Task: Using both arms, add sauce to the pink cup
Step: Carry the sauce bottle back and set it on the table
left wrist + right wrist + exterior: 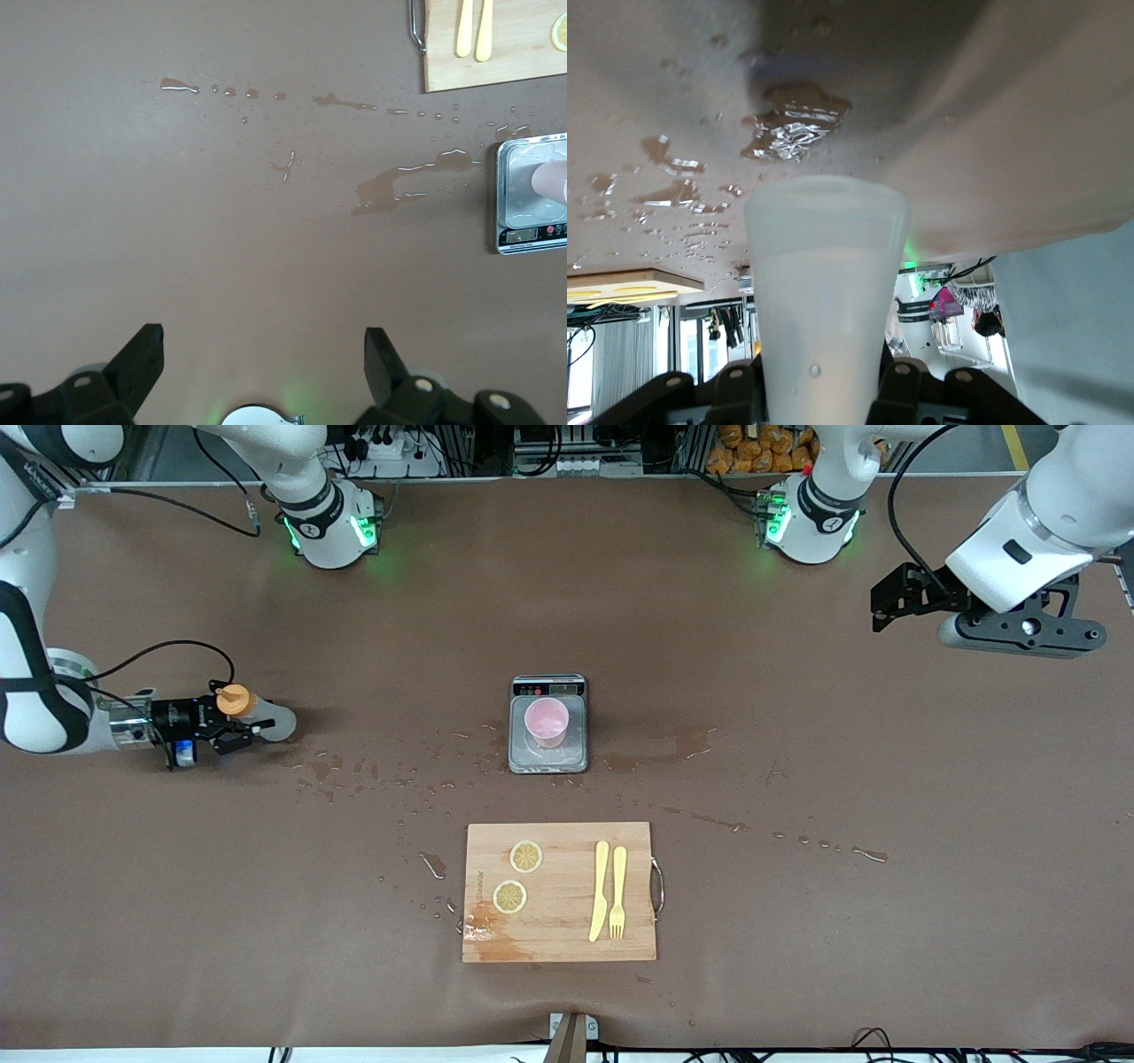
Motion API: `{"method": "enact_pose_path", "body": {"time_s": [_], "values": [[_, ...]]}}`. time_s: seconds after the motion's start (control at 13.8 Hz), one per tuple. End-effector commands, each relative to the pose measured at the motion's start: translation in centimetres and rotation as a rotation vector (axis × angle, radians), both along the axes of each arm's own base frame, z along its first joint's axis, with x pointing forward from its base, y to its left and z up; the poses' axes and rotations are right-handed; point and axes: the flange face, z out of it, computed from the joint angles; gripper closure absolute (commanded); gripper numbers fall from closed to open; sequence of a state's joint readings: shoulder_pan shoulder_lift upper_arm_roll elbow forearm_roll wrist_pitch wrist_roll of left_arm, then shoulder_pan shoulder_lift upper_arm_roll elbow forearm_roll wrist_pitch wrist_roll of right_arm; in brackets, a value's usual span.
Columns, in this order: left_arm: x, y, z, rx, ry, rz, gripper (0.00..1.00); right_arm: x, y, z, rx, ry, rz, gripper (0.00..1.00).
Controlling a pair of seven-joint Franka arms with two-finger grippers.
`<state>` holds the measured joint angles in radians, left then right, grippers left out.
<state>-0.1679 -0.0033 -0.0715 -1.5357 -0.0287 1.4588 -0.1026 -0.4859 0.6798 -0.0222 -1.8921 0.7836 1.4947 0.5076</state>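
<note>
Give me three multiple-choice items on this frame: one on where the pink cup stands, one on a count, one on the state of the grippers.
1. Where does the pink cup stand?
A. On the cutting board
B. On the scale
C. On the bare table

2. How many lemon slices lie on the cutting board?
A. One
B. Two
C. Four

3. What are the grippers doing?
A. The right gripper grips the sauce bottle; the left gripper is open and holds nothing
B. Both grip the sauce bottle
C. The left gripper grips the sauce bottle; the right is open

Answers:
1 B, the cup sits on the grey scale's platform, farther from the front camera than the board.
2 B, two round slices lie one below the other beside the knife and fork.
3 A, the bottle is between the right jaws toward the right arm's end of the table; the left jaws stand apart over bare table.
</note>
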Motion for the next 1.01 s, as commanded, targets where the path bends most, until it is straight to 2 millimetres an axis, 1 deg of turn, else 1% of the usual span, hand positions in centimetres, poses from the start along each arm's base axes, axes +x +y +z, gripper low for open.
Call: {"method": "enact_pose_path", "body": {"time_s": [0.0,0.07,0.14,0.22,0.29,0.36,0.43,0.58,0.65,0.72,0.87,0.94], "values": [[0.1,-0.1,0.1,-0.017,-0.003,0.018,0.00,0.7,-0.9,-0.3,0.045,-0.034,-0.018,1.00],[0.1,-0.1,0.1,-0.017,-0.003,0.020,0.00,0.7,-0.9,-0.4,0.042,-0.034,-0.017,0.93],[0.1,-0.1,0.1,-0.017,-0.003,0.020,0.00,0.9,-1.2,-0.8,0.040,-0.030,-0.014,0.76],[0.1,-0.1,0.1,-0.018,-0.004,0.018,0.00,1.3,-1.4,-1.2,0.037,-0.028,-0.016,0.53],[0.1,-0.1,0.0,-0.017,-0.002,0.020,0.00,1.7,-1.7,-1.5,0.032,-0.032,-0.012,0.40],[0.1,-0.1,-0.1,-0.017,0.000,0.018,0.00,1.8,-1.7,-1.4,0.029,-0.036,-0.009,0.28],[0.2,-0.1,0.0,-0.017,-0.001,0.018,0.00,2.0,-1.4,-1.4,0.027,-0.036,-0.002,0.19],[0.2,-0.2,-0.1,-0.017,0.000,0.017,0.00,2.3,-1.8,-1.0,0.022,-0.043,-0.003,0.00],[0.2,-0.2,-0.1,-0.017,0.000,0.017,0.00,2.6,-2.2,-0.5,0.024,-0.046,0.003,0.00],[0.2,-0.2,-0.1,-0.017,0.000,0.017,0.00,3.4,-2.6,0.8,0.032,-0.058,0.030,0.00],[0.2,-0.1,-0.1,-0.017,0.000,0.020,0.00,5.2,-3.9,3.8,-0.002,-0.072,0.095,0.00],[0.2,0.0,-0.1,-0.017,0.000,0.021,0.00,6.4,-4.2,5.6,-0.038,-0.079,0.138,0.00]]}}
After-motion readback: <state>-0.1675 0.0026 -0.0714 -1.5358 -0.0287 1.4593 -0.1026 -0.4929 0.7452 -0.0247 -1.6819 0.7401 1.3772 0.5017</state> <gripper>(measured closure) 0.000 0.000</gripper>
